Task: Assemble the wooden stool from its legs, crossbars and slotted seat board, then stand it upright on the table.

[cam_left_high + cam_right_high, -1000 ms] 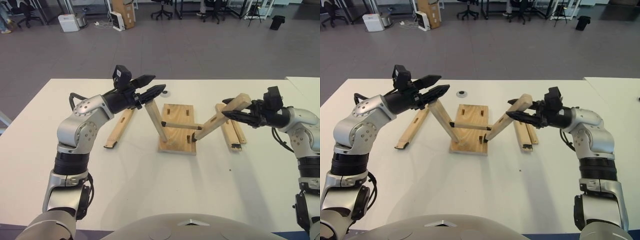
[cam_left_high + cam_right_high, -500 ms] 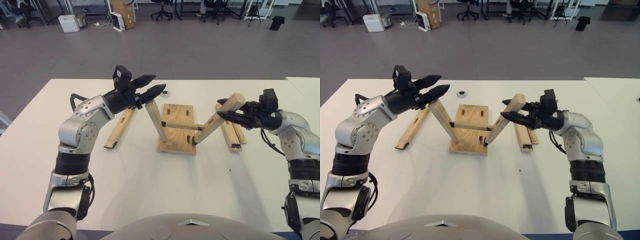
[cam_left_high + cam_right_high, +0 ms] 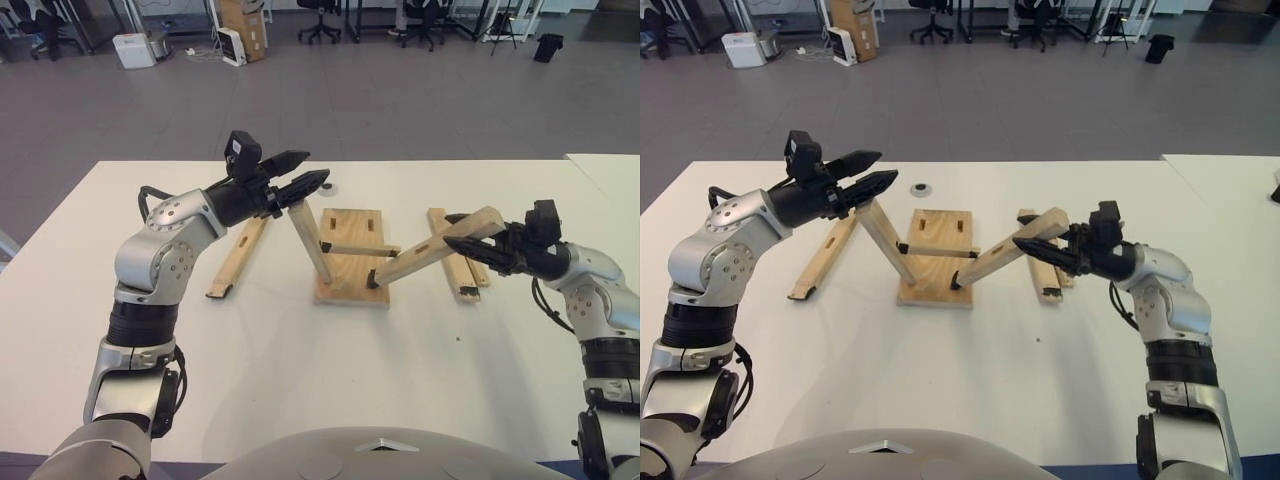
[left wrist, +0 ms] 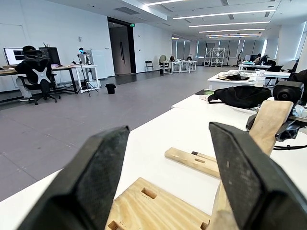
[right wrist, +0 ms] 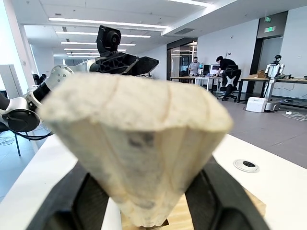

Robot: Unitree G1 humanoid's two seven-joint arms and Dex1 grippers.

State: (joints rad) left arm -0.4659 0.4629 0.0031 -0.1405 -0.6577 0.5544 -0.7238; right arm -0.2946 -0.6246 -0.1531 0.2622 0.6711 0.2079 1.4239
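The slotted seat board [image 3: 347,222] lies flat mid-table. A wooden leg [image 3: 310,240] leans up from it to the left, with a thin crossbar [image 3: 360,249] reaching toward, but not into, a second leg [image 3: 425,256] slanting low to the right. My left gripper [image 3: 312,168] is open, its fingers [image 4: 100,182] wide apart and the lower one just over the left leg's top. My right gripper [image 3: 452,230] is shut on the second leg's upper end [image 5: 139,158], holding it a little above the table.
One loose wooden piece [image 3: 240,255] lies left of the board. Two more pieces [image 3: 458,268] lie under my right gripper. A small round disc [image 3: 921,188] sits behind the board. The near half of the white table [image 3: 300,380] is bare.
My right gripper came down with the second leg, which now slants much flatter, its lower end slid left on the board. The left arm kept still.
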